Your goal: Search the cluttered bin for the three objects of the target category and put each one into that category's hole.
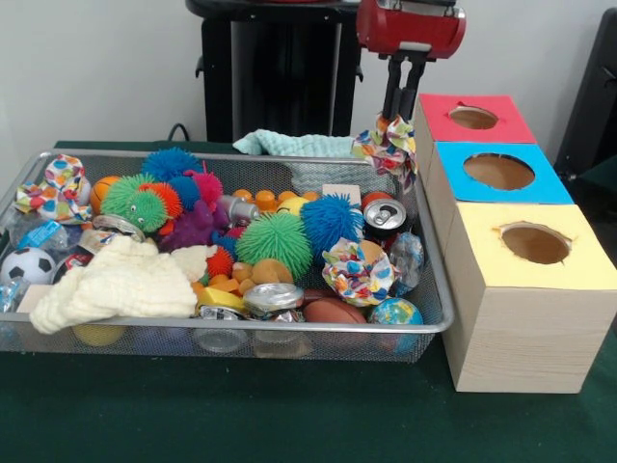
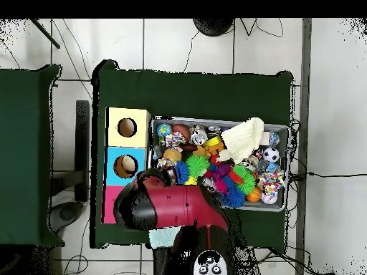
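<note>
The bin (image 1: 289, 330) is a wide silver mesh tray full of toys; it also shows in the overhead view (image 2: 218, 120). My gripper (image 1: 399, 116) hangs from the red arm above the bin's far right corner, beside the red-topped box (image 1: 472, 118). It is shut on a colourful patterned fabric bundle (image 1: 386, 141), held above the rim. Two similar fabric bundles lie in the bin, one at the left end (image 1: 56, 189) and one near the front right (image 1: 357, 271). In the overhead view the red arm (image 2: 172, 206) hides the gripper and the red box.
Three wooden boxes with holes stand right of the bin: red, blue (image 1: 498, 172) and yellow (image 1: 535, 243). The bin holds fuzzy balls (image 1: 276, 238), cans (image 1: 385, 216), a cream cloth (image 1: 120, 283) and a soccer ball (image 1: 28, 264). A teal cloth (image 1: 289, 144) lies behind it.
</note>
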Tool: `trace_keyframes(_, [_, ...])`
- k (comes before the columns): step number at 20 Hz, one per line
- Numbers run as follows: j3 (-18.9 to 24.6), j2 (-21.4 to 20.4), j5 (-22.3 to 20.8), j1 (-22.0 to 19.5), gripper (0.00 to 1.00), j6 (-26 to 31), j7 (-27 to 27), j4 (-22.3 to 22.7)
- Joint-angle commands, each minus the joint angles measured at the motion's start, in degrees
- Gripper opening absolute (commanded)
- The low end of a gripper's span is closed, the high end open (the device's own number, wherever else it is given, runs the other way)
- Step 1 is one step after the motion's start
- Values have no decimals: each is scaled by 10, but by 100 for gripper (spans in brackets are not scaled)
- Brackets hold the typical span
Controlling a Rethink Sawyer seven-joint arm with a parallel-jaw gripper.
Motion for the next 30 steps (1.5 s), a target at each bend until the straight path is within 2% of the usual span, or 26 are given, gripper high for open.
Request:
trace_keyframes(1, [79,-7,-16,-31,0,88,-44,-39])
trace_keyframes(5, [89,-9,-18,-45,0,104,-50,-46])
trace_keyframes(9, [100,-2,-24,-67,0,79,-42,-34])
trace_keyframes(12, [89,9,-29,-84,0,67,-23,-24])
trace_keyframes(14, [100,16,-33,-113,0,48,-31,-11])
trace_keyframes(16, [83,21,-32,-97,0,62,-6,-26])
trace_keyframes(20, [70,24,-37,-87,0,82,3,-41])
trace_keyframes(22, [85,23,-33,-98,0,78,-9,-40])
trace_keyframes(24, [106,39,-20,-121,0,79,-20,-37])
trace_keyframes(27, [129,37,-28,-137,0,54,-36,-39])
trace_keyframes(30, [138,41,-32,-137,0,67,-41,-54])
